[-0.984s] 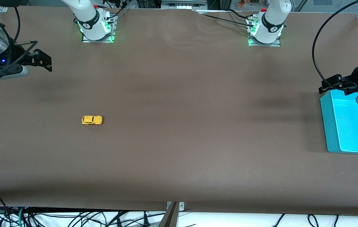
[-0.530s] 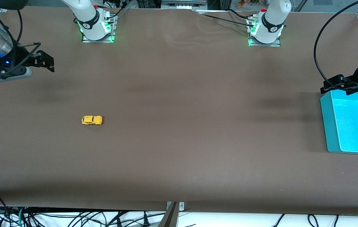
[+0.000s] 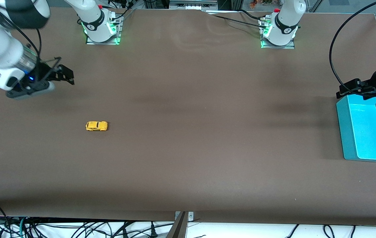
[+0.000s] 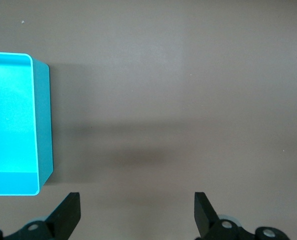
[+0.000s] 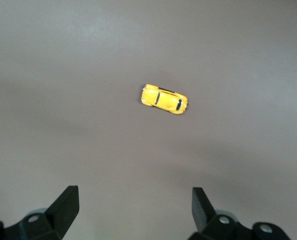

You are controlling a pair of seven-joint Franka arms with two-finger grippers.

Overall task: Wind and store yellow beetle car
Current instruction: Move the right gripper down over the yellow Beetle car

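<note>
The yellow beetle car (image 3: 96, 126) sits alone on the brown table toward the right arm's end. It also shows in the right wrist view (image 5: 164, 99), ahead of the open fingers. My right gripper (image 3: 64, 74) is open and empty, up in the air over bare table, apart from the car. My left gripper (image 3: 351, 88) is open and empty, hovering at the edge of the teal bin (image 3: 344, 132) at the left arm's end. The bin also shows in the left wrist view (image 4: 43, 125).
The teal bin is open-topped and looks empty. The arm bases (image 3: 102, 29) (image 3: 278, 33) stand along the table edge farthest from the front camera. Cables hang below the table edge nearest the front camera.
My right gripper has moved from the table's end toward the car, nearer the table's middle. The left arm has hardly moved. The car has not moved.
</note>
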